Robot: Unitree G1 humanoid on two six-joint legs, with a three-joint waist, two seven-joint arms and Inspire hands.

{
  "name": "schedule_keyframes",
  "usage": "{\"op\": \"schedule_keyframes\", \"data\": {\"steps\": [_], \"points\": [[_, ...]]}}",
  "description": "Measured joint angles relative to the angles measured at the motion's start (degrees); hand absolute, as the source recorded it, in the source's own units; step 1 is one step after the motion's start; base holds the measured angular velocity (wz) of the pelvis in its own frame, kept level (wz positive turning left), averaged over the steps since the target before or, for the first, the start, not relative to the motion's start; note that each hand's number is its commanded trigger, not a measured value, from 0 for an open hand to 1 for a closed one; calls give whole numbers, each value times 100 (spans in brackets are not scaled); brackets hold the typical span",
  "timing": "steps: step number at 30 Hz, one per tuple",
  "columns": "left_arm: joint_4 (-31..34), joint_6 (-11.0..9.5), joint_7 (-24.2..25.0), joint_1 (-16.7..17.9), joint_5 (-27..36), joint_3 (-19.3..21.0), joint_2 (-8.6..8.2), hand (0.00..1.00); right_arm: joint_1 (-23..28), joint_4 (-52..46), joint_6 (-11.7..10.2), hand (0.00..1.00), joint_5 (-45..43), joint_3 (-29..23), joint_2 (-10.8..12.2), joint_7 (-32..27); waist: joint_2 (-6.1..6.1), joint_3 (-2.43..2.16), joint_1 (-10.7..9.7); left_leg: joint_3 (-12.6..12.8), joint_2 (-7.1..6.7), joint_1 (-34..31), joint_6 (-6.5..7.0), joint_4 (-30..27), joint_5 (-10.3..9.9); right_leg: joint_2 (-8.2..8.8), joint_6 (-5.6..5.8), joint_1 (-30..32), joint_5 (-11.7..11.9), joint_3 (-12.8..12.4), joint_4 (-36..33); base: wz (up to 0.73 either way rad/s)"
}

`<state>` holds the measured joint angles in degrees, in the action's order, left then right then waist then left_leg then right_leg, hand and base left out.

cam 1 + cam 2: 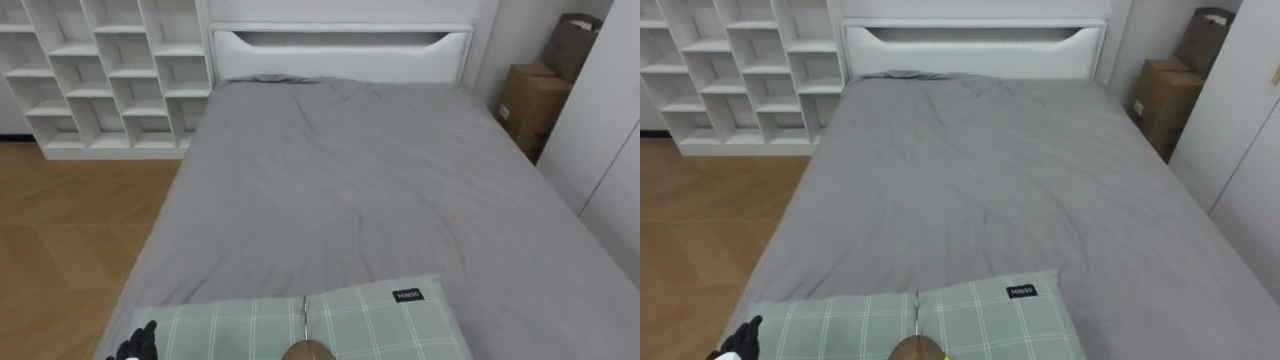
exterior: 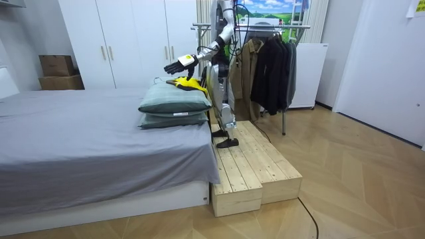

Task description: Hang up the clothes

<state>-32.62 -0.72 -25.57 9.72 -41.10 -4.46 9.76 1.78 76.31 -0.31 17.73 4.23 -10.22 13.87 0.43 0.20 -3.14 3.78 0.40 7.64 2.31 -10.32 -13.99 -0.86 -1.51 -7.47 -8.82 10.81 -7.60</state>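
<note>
Room view: the robot stands on a wooden step [image 2: 255, 166] at the bed [image 2: 86, 146] foot. Its left robot hand [image 2: 178, 65] is spread flat above the pillows [image 2: 174, 101], and the yellow garment [image 2: 188, 83] lies on top of them.

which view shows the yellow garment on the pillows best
The room view: the yellow garment lies in plain sight on the top pillow, at the robot's end. The eye views catch at most a yellow sliver at the bottom edge.
</note>
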Motion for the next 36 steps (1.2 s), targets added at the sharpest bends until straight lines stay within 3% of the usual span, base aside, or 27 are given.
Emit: {"op": "schedule_keyframes", "data": {"steps": [18, 30, 36], "points": [[6, -11, 262, -19, -471, -627, -14, 0, -10, -41, -108, 0, 27, 130, -8, 14, 108, -7, -51, 10, 3, -9, -1, 4, 0, -3, -2, 17, 2, 2, -8, 0], [6, -11, 261, -19, -472, -741, -12, 0, -38, -41, -106, 0, 27, 128, 14, 12, 56, 24, -149, 28, -7, -12, 0, 8, 0, 1, 1, 28, 0, -12, 6, 0], [7, -11, 261, -20, -472, -742, -12, 0, -40, -41, -106, 0, 29, 128, 25, 12, 49, 15, -149, 73, -9, -15, 0, -13, 1, 0, 2, 56, -1, -56, 7, -3]]}}
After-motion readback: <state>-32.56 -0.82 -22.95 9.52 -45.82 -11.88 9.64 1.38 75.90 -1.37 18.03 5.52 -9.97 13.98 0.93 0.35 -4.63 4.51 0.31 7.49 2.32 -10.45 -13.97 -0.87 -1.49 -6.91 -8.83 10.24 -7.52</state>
